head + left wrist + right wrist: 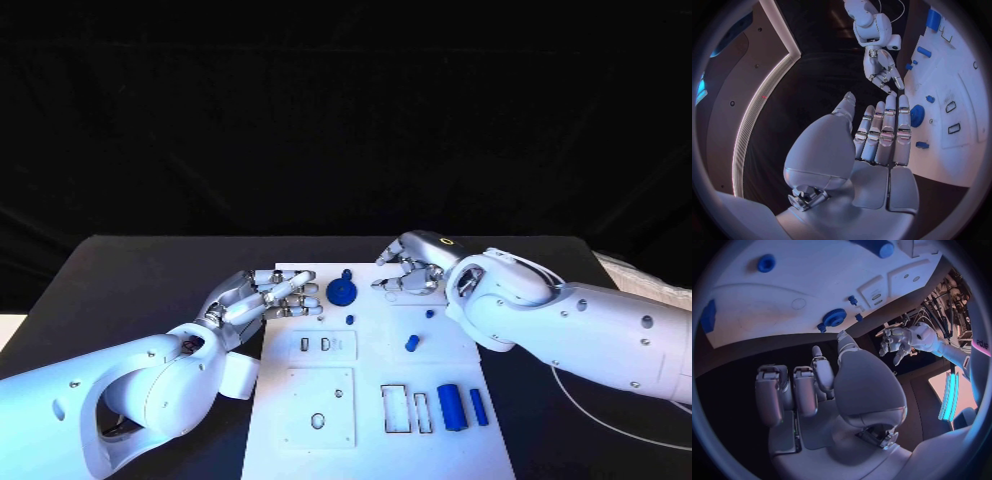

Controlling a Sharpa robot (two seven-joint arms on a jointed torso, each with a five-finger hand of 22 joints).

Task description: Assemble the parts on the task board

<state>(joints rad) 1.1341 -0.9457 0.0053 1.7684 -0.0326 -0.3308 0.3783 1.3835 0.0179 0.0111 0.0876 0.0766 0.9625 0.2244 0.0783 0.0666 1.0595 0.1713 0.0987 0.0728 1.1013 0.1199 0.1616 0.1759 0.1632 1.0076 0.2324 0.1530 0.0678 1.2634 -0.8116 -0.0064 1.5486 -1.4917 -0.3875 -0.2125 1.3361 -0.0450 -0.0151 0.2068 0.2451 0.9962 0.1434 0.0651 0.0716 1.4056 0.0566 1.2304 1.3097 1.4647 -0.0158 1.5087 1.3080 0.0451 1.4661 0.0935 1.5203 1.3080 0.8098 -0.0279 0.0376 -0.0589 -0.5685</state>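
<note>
The white task board lies in the middle of the black tabletop, and most of the blue parts look unplaced. A blue gear sits near the board's far edge between the two hands, a small blue peg lies loose near the middle, and a thick blue cylinder and a slimmer blue bar lie side by side at the near right, just beside two empty rectangular slots. The square plate with holes at the near left also looks unfilled. The left hand hovers at the board's far left corner, fingers straight and held close together with nothing in them. The right hand is over the far right corner with fingers curled inward; no part shows in its grasp. By my reading, assembly has barely begun.
</note>
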